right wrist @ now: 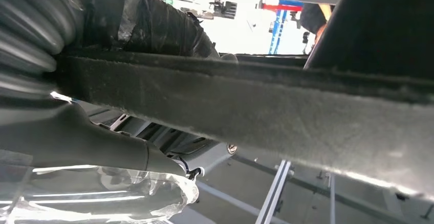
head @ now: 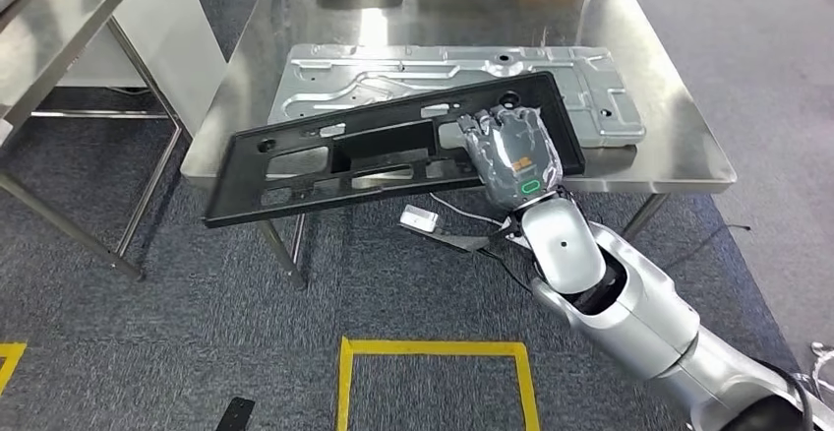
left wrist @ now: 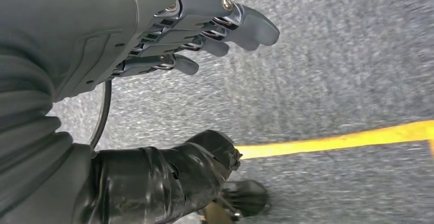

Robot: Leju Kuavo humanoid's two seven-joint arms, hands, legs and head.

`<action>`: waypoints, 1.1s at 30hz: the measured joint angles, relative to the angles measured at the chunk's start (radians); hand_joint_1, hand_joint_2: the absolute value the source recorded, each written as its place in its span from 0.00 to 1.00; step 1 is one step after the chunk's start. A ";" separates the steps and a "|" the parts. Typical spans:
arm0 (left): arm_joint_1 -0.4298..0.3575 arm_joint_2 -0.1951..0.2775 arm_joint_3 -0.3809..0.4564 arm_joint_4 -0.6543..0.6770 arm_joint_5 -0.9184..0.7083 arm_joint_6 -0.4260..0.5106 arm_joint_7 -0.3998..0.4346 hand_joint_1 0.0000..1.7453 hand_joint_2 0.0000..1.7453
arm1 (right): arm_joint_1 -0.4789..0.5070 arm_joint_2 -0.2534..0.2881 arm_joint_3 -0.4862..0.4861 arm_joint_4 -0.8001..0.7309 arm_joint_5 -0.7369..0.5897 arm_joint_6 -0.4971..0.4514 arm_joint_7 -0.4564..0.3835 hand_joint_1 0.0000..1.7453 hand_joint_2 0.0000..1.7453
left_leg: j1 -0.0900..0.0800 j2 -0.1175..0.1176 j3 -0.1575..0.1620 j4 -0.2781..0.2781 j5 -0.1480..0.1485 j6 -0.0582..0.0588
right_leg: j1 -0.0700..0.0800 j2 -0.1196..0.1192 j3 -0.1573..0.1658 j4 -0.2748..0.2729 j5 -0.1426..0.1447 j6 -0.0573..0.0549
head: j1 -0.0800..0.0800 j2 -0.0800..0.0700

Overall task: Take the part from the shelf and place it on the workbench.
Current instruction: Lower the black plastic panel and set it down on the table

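1. Head view, surface and room: a stainless workbench (head: pixel 679 155) stands on grey carpet, with a pressed grey metal panel (head: pixel 590 87) lying flat on its top. A second steel table (head: pixel 49 18) is at the far left, and yellow floor tape (head: pixel 433 349) marks a box near the robot. A small white device (head: pixel 419 218) with a trailing cable hangs from the right arm just below the bench's front edge.

2. Head view, the task's thing: the black part (head: pixel 334 160), a long flat frame with cut-outs, is tilted, its right end over the workbench and metal panel, its left end hanging out past the bench's front corner above the floor. The right hand (head: pixel 513 151) grips it near the right end, fingers curled over the near edge.

3. Head view, writing: a green oval outline and a small orange mark sit on the back of the right hand; no text is readable.

4. Left wrist view: the left hand (left wrist: pixel 204 27) hangs above the grey carpet and a yellow line (left wrist: pixel 338 140), fingers slightly apart and holding nothing. The picture is blurred.

5. Right wrist view: the black part's (right wrist: pixel 286 106) edge crosses the picture very close and out of focus, clamped between the thumb (right wrist: pixel 92 147) and the dark fingers. The room behind is overexposed and hard to make out.
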 joint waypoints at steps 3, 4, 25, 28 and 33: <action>-0.002 0.003 0.000 0.001 0.002 0.003 0.004 0.00 1.00 | 0.013 -0.013 -0.004 0.000 0.007 0.014 -0.001 1.00 1.00 | -0.001 0.000 0.017 0.006 -0.033 -0.016 | 0.007 0.001 0.005 -0.072 0.102 -0.022 | -0.001 0.000; -0.004 0.005 0.000 0.001 0.002 0.004 0.005 0.00 1.00 | 0.014 -0.016 -0.007 -0.001 0.010 0.019 -0.001 1.00 1.00 | 0.000 0.000 0.016 0.011 -0.035 -0.020 | 0.008 0.003 0.014 -0.074 0.092 -0.031 | -0.002 0.000; -0.007 0.021 0.000 0.002 0.004 0.007 0.007 0.00 1.00 | 0.026 -0.083 -0.037 -0.019 0.031 0.051 -0.003 1.00 1.00 | 0.003 0.010 -0.130 -0.006 0.105 0.003 | 0.001 0.004 0.099 0.154 -0.121 -0.006 | 0.002 0.000; -0.002 0.021 0.000 0.002 0.005 0.007 0.008 0.00 1.00 | 0.034 -0.088 -0.037 -0.020 0.033 0.056 -0.003 1.00 1.00 | -0.002 0.006 -0.070 -0.006 0.058 0.005 | 0.005 0.004 0.028 0.170 -0.207 -0.007 | 0.002 0.000; 0.000 0.019 0.000 0.002 0.008 0.008 0.009 0.00 1.00 | 0.045 -0.112 -0.041 -0.021 0.050 0.069 -0.006 1.00 1.00 | -0.008 -0.005 0.007 -0.002 -0.019 -0.004 | 0.015 0.005 0.020 -0.067 0.078 -0.030 | -0.001 0.000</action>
